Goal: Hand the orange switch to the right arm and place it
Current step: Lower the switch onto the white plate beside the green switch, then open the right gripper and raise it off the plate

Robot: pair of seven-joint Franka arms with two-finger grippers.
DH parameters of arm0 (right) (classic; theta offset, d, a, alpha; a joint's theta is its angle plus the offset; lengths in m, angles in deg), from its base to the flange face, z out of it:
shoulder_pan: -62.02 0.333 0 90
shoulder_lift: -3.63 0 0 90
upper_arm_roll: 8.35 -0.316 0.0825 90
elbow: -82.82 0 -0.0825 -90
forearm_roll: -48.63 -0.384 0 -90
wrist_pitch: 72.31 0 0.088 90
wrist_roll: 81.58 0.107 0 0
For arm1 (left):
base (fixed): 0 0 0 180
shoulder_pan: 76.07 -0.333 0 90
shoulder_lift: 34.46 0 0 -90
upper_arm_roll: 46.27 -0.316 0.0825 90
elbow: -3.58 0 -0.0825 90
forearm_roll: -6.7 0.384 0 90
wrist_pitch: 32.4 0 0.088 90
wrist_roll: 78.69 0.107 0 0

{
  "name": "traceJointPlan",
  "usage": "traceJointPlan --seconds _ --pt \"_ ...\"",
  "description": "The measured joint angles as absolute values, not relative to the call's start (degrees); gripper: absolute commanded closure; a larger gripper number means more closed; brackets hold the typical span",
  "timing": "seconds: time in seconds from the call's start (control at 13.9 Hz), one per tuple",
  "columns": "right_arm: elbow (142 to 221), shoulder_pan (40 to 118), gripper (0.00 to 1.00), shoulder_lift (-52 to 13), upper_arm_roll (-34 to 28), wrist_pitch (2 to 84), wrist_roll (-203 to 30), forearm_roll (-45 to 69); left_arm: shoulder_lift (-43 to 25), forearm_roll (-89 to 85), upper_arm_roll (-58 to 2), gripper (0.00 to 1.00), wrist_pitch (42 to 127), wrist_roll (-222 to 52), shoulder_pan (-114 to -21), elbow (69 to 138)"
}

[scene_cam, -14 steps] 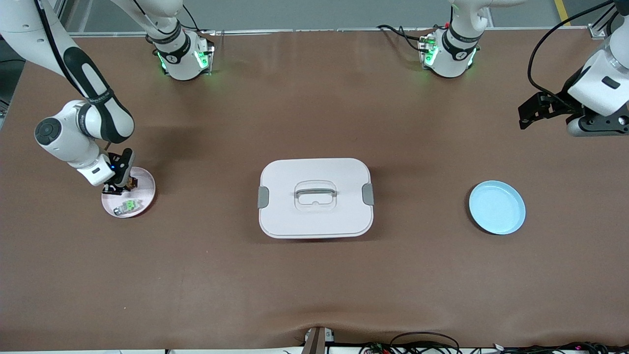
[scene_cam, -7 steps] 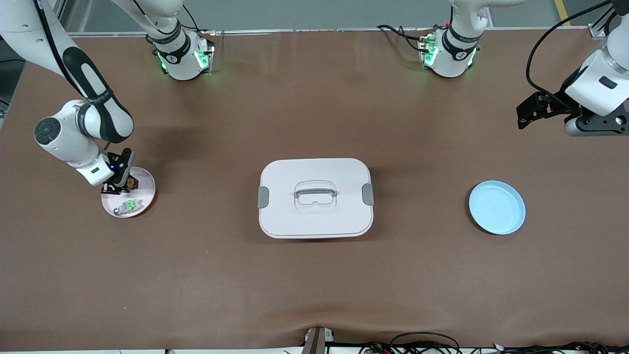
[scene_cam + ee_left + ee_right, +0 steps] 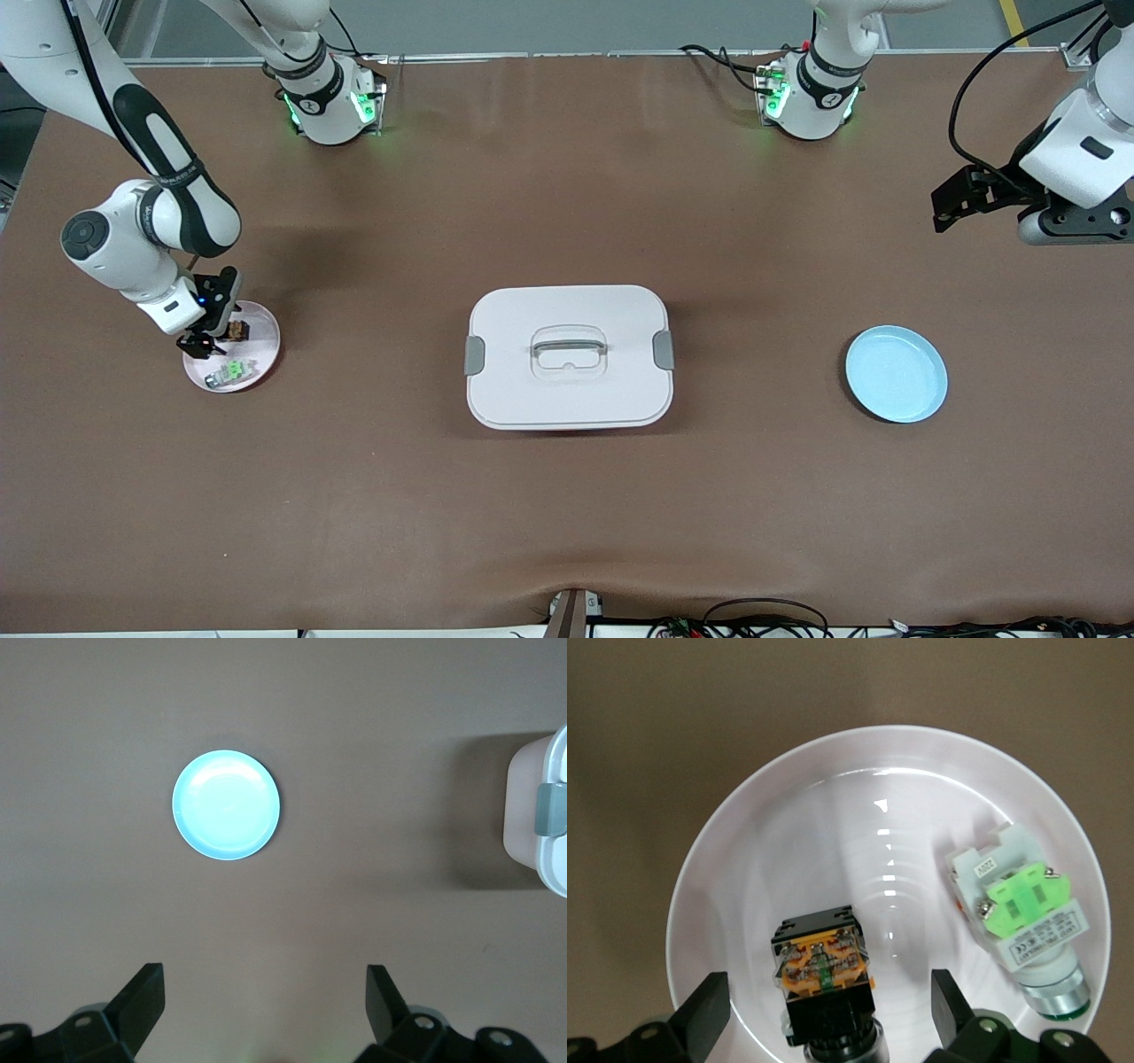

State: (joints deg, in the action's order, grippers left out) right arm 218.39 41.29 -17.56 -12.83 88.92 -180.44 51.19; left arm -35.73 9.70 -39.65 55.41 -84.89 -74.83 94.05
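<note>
My right gripper (image 3: 828,985) is hanging low over the pink plate (image 3: 266,354), at mid-height of the front frame toward the right arm's end of the table. Its jaws are standing wide apart and gripping nothing. The orange switch (image 3: 824,970) is sitting on the plate, right between my fingers (image 3: 709,1001). The green switch (image 3: 1023,912) is lying beside it on the same plate, nearer the front camera, and the two are not touching.

My left gripper (image 3: 266,979) is waiting, spread wide and empty, up in the air at the left arm's end of the table. The blue plate (image 3: 226,804) is lying on the table under its camera. The white lidded box (image 3: 567,354) is sitting mid-frame between the two plates.

Risks I am seeing:
- The fingers are flanking the switch closely, so a sideways drift while lifting is likely to clip it and tip it or push it into the green one.
- The switch is lying on its side, so it is liable to roll on the glossy plate.
- A low exit could catch the plate rim and drag the whole plate.
</note>
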Motion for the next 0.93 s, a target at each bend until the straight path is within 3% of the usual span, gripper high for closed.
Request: traceJointPlan --seconds 0.93 --pt "218.2 41.9 0.00 -12.4 -14.0 89.6 -152.2 51.2 -35.8 9.7 -39.7 0.00 55.4 -84.9 -74.8 94.0"
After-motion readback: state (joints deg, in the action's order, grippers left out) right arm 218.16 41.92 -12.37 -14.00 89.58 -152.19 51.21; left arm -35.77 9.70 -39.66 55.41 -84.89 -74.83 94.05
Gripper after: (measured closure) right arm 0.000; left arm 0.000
